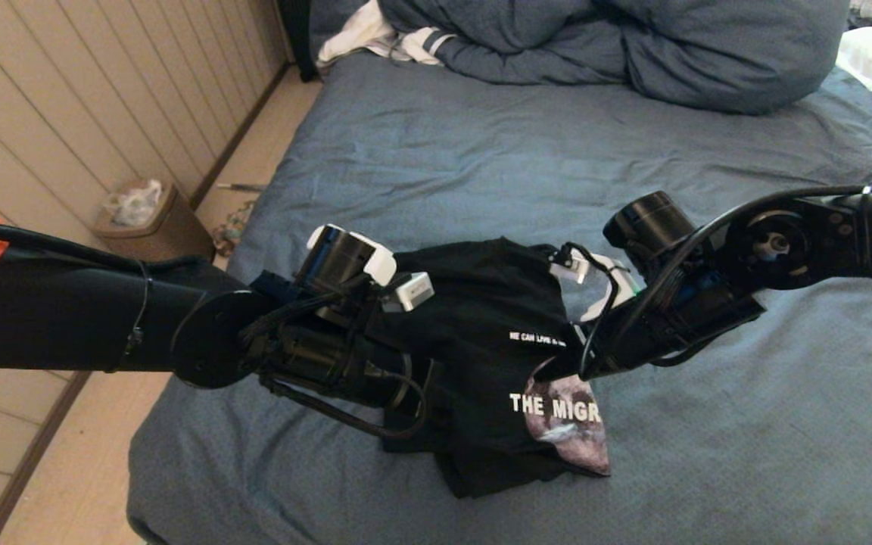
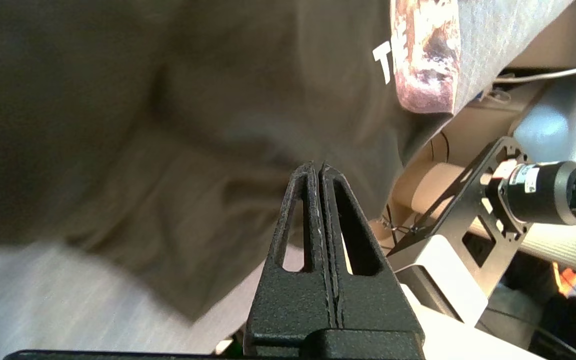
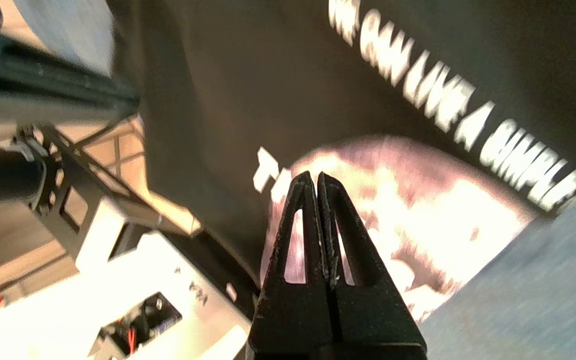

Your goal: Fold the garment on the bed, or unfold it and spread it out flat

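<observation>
From the head camera you see the black T-shirt bunched on the near part of the bed, moon print up, both arms reaching in from left and right. Left wrist: your left gripper, jaws pressed together, touches plain black cloth. Right wrist: your right gripper, likewise closed, sits over the pink moon.
</observation>
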`<state>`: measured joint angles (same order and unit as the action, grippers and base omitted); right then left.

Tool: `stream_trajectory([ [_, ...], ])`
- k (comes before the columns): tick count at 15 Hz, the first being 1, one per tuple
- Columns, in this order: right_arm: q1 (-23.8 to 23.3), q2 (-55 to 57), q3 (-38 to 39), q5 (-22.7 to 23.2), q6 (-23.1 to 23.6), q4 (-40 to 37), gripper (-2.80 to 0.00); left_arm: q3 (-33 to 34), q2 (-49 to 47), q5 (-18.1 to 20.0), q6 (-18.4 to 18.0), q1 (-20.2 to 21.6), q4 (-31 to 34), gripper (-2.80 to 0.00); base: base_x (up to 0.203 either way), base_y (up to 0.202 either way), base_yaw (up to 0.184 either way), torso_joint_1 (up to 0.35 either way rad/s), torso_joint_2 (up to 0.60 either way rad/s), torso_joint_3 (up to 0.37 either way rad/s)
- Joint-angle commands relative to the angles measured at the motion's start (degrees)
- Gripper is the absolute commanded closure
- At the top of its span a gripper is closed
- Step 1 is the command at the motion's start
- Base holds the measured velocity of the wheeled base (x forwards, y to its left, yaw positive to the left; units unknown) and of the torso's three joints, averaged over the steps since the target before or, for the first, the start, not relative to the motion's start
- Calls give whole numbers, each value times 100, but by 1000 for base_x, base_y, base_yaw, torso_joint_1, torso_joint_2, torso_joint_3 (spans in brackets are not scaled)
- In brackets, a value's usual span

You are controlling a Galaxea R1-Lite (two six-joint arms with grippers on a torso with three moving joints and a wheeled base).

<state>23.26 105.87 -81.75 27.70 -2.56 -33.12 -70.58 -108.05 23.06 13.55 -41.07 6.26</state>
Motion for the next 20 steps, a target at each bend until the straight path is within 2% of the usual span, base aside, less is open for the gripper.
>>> stream_trajectory([
  [1,12,-64,340,25,6,-14,0,-86,-286,2,39,-42,-122,0,0,0,0,0,0,0],
  [5,12,135,621,14,-8,403,0,28,-570,-4,78,-42,-480,0,0,0,0,0,0,0],
  [9,-92,147,808,-7,62,412,0,600,-537,50,83,-53,-650,0,0,0,0,0,0,0],
  [12,-339,115,1007,-45,115,421,0,1116,-387,69,78,-87,-695,0,0,0,0,0,0,0],
  [20,-1148,68,1240,-54,458,420,0,1478,-23,56,77,-200,-764,0,0,0,0,0,0,0],
])
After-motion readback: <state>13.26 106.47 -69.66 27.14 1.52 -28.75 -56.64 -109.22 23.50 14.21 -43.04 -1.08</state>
